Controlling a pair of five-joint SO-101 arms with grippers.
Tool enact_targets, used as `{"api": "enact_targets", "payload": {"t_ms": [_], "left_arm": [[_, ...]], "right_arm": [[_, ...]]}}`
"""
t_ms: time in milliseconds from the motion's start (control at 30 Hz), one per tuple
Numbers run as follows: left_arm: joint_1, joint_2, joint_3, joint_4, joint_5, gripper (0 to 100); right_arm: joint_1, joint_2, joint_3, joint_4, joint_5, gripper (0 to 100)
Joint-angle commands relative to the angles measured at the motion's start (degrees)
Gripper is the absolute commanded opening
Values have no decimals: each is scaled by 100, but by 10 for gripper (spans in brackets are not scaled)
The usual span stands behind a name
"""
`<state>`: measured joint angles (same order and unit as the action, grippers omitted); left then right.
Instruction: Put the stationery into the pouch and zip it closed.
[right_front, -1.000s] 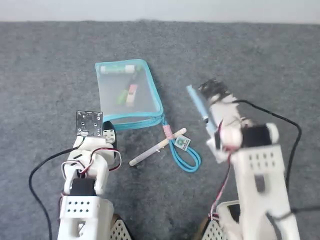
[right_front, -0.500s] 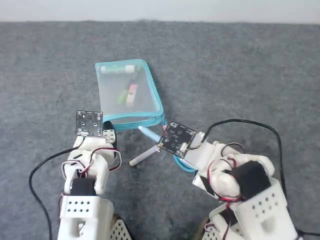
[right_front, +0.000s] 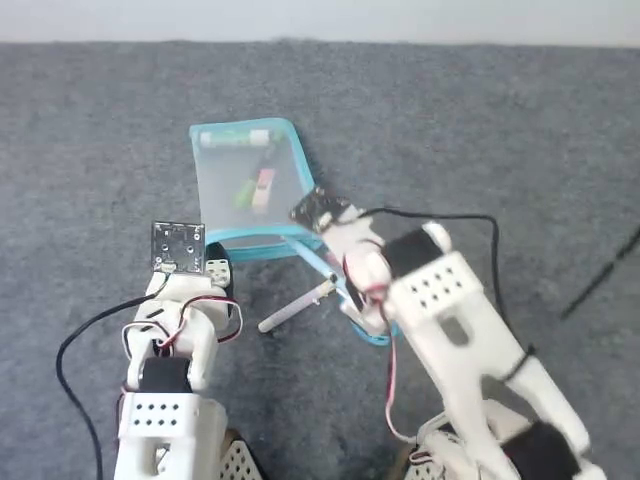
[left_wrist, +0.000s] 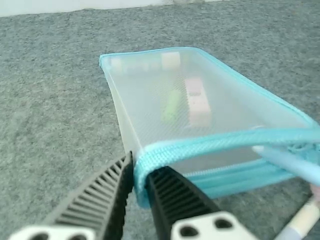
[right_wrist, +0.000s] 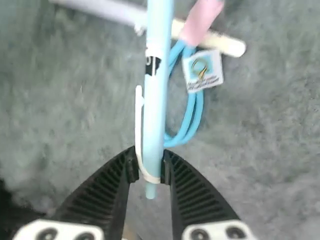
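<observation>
- Left gripper (left_wrist: 138, 172) pinches the pouch (left_wrist: 150, 110) rim.
- Right gripper (right_wrist: 148, 167) pinches the pen (right_wrist: 156, 85).
- Risk: the pen likely snags the rim instead of entering if angled too flat.

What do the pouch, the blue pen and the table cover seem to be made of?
The pouch: likely soft frosted plastic, since items inside show through; its teal edge looks woven. The blue pen: smooth, probably plastic, slightly glossy. The table cover: grey, fuzzy, apparently felt or carpet.

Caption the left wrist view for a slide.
Left gripper pinching the pouch by its zip edge, with the tip of a pen at the mouth.
</observation>
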<state>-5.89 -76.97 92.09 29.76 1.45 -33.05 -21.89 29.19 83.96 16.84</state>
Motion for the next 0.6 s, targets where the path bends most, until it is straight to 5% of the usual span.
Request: {"api": "enact_targets", "payload": {"t_ms": [0, 567], "left_arm": [[53, -97, -233, -132, 79, 12], [1248, -97, -110, -105, -484, 12]], "right_arm": [[4, 391, -835, -154, -404, 6], [760, 3204, -4281, 752, -1547, 6]]}}
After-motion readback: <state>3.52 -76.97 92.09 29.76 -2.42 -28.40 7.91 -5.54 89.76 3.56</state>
